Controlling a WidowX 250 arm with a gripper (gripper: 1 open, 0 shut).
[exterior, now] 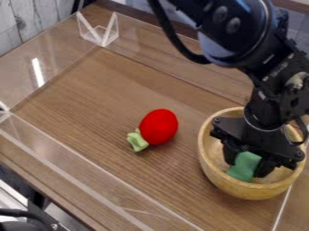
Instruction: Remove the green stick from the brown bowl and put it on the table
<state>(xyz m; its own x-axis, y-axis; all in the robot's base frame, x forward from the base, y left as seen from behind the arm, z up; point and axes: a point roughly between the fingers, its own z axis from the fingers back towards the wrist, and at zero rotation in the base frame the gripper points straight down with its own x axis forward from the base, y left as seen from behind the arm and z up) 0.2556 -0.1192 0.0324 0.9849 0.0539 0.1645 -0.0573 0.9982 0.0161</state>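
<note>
I count one brown bowl (281,187) on the near right of the table (97,99), and one green stick (248,166) inside it, between the fingers of my one gripper (254,161). To the left of the bowl lies one red tomato-like toy (157,126) with one green stem end. At the far left stands one clear plastic holder (99,31). One wooden table carries all of it, with one clear wall running along its near left edge.
</note>
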